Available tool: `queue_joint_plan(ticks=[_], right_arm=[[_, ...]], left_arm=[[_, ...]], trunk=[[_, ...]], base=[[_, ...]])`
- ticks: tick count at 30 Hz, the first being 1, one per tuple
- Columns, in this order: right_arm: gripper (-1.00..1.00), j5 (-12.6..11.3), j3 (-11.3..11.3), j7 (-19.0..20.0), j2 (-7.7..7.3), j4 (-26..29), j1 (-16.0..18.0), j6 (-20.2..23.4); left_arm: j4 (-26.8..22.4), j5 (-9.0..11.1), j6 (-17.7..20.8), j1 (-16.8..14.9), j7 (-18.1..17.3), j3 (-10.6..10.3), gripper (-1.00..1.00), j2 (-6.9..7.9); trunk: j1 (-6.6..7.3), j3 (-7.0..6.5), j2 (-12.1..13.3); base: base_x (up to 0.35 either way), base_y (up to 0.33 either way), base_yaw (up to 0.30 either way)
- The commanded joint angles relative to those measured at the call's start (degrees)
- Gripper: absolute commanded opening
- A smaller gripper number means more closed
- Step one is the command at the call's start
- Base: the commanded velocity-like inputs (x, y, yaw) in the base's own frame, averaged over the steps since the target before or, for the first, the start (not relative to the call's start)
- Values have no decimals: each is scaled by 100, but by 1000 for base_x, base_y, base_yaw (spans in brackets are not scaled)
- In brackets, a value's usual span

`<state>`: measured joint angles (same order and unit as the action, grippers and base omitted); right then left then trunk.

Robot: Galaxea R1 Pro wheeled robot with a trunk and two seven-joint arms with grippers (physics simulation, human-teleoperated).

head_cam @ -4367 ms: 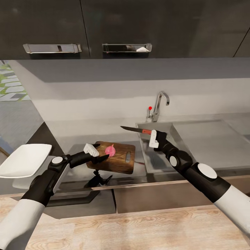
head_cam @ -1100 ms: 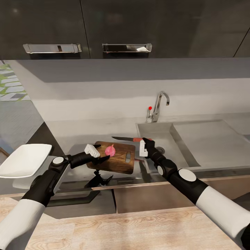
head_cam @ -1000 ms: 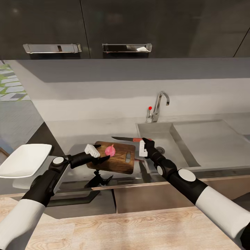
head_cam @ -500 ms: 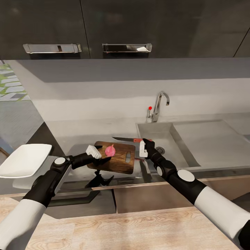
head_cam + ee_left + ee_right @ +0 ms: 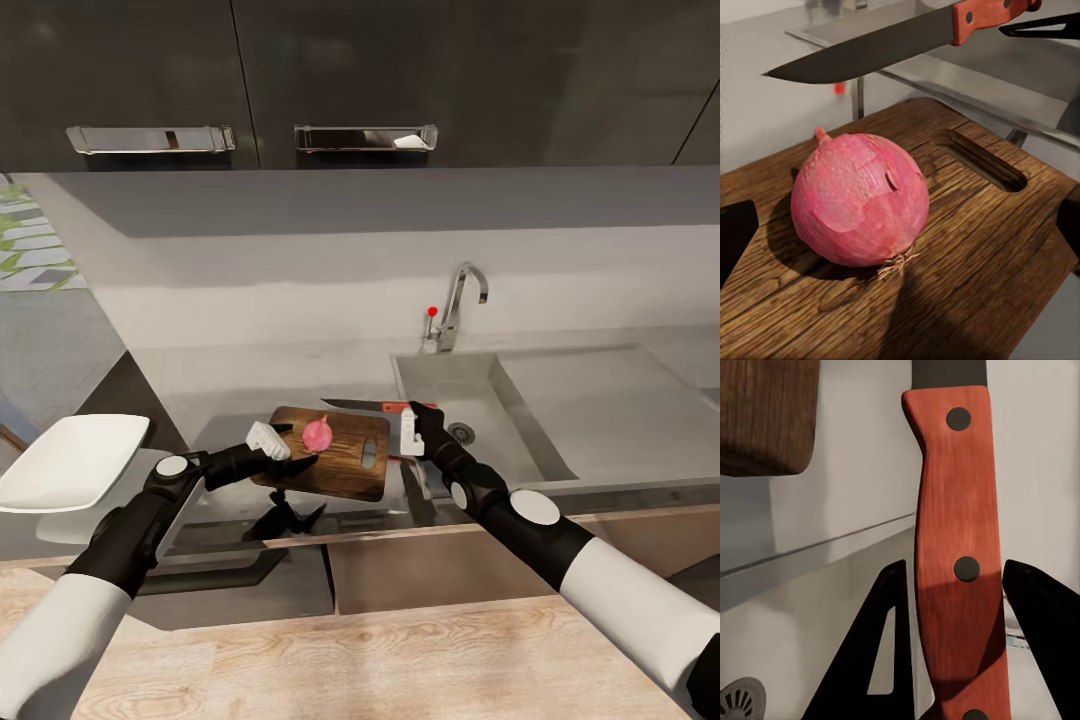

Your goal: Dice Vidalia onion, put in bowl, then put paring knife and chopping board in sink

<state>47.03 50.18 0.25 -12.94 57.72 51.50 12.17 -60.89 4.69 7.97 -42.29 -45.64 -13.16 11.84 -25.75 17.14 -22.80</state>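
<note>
On the grey table [image 5: 250, 385], just left of the sink [image 5: 480, 385], lies the chopping board [image 5: 345, 470], its oval handle slot toward the sink side and its near edge close to the table's thin steel front edge. The pink-red Vidalia onion [image 5: 317, 434] sits whole on the board's far-left part, root tuft down against the wood in the left wrist view [image 5: 859, 199]. The left gripper [image 5: 290, 450] reaches in from the left, its fingers spread on either side of the onion without touching it. The right gripper [image 5: 412, 428] pinches the reddish handle of the paring knife [image 5: 372, 406] between its fingers [image 5: 889, 645]; the blade runs level and points left, held in the air along the board's far edge, apart from the onion. The white bowl [image 5: 70, 462] stands well to the left, at the table's left end. Bare grey surface lies open beyond the board up to the wall, and the sink basin to the right holds open room around its drain.
</note>
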Motion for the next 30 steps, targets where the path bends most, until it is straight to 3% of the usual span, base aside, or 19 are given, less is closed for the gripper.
queue_joint_plan(ticks=[1,7,19,24,30], right_arm=[[-100,57,26,10,-19,11,9,51],[-100,53,27,14,-57,11,9,45],[-100,51,28,16,-391,11,9,-10],[-100,51,57,10,-419,11,9,9],[-100,43,258,2,-382,11,9,11]], left_arm=[[2,50,57,-6,-6,-11,100,10],[67,50,-3,-5,-6,-11,100,37],[77,50,-107,-7,-9,-11,100,39],[77,50,-109,-8,-6,-11,100,37],[77,50,-110,-7,-6,-11,100,31]], trunk=[[-3,11,-12],[-3,11,-12],[-3,11,-12],[-3,11,-12],[-3,11,-12]], base=[[0,0,0],[0,0,0],[0,0,0],[0,0,0],[0,0,0]])
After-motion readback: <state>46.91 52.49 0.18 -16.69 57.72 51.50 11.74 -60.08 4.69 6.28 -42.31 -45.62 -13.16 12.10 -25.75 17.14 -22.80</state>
